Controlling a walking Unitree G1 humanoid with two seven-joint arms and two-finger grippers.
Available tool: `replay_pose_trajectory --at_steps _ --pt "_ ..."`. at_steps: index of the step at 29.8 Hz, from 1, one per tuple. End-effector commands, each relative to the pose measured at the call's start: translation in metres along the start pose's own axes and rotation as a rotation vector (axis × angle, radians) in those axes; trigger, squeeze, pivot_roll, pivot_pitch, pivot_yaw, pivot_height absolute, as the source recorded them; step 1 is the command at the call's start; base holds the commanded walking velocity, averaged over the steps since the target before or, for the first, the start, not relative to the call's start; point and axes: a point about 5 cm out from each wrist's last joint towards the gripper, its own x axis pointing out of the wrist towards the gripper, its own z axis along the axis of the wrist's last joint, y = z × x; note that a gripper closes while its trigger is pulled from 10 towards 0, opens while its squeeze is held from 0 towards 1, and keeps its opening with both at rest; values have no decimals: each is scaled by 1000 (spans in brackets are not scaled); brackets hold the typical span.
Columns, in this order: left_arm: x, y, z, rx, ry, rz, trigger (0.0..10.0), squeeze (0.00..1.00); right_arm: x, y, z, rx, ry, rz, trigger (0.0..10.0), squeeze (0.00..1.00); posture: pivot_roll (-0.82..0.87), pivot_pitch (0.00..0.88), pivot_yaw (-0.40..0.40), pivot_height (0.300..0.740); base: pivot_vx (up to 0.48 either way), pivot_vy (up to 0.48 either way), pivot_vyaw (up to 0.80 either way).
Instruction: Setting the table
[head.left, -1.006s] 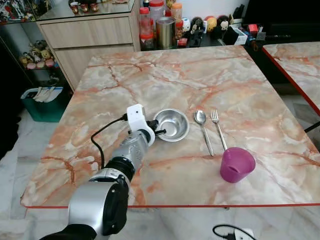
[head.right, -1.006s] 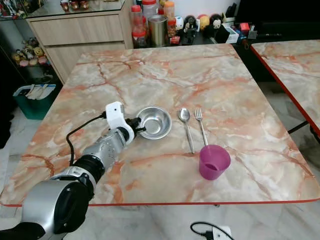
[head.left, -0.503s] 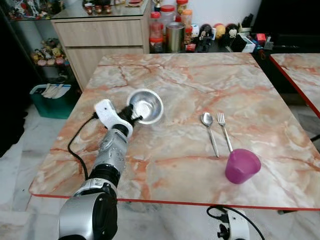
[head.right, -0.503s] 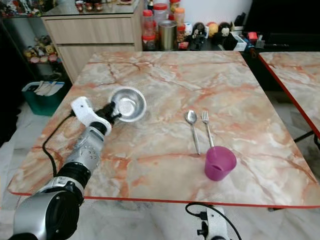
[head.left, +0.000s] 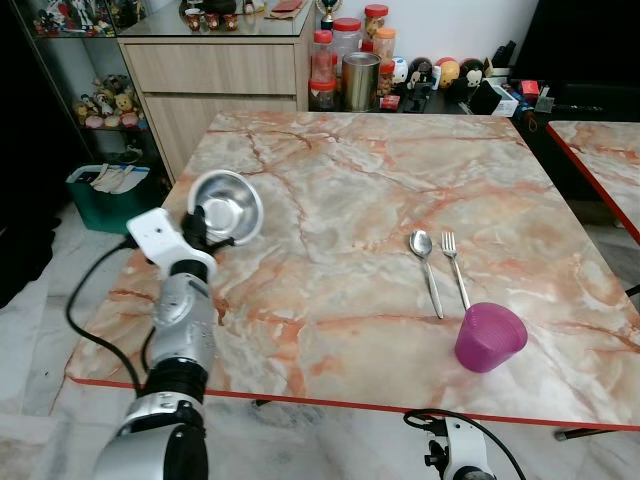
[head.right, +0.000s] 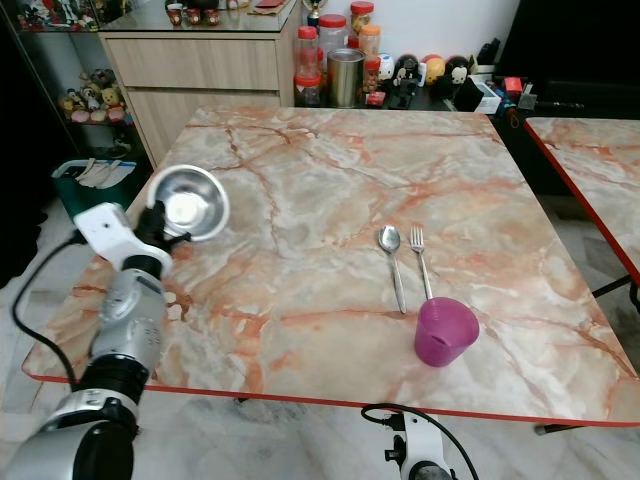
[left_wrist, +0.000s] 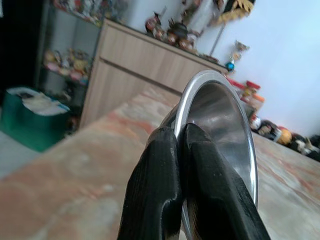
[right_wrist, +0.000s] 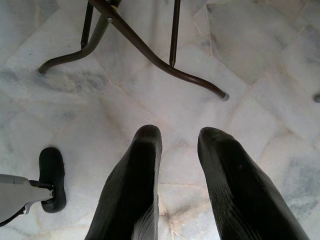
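The left gripper (head.left: 205, 222) pinches the rim of a steel bowl (head.left: 226, 206) (tilted, lifted) at the table's (head.left: 350, 190) nine o'clock edge; right gripper (right_wrist: 180, 142) hangs parted, empty.

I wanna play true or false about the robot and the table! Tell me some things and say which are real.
1. The left hand pinches the rim of the metal bowl. True.
2. The bowl lies flat on the table. False: it is lifted and tilted.
3. The spoon lies beside the fork. True.
4. The purple cup is upside down. False: it stands upright.
5. The right hand holds the fork. False: it hangs open above the floor.
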Motion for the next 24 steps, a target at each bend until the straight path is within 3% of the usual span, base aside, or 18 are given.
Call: replay_pose_trajectory --at_steps 1,7,24 --pt "5 0 14 52 -58 -6 10000 0 0 3 -5 8 23 2 10000 0 -23 0 -13 740 0 0 0" --pt "4 3 14 101 -57 9 10000 0 -3 2 -14 18 44 -8 10000 0 -26 0 -5 740 0 -89 0" --pt "6 1 26 45 -121 44 10000 0 -1 -5 -7 21 29 -22 10000 0 -17 0 -24 740 0 -375 0"
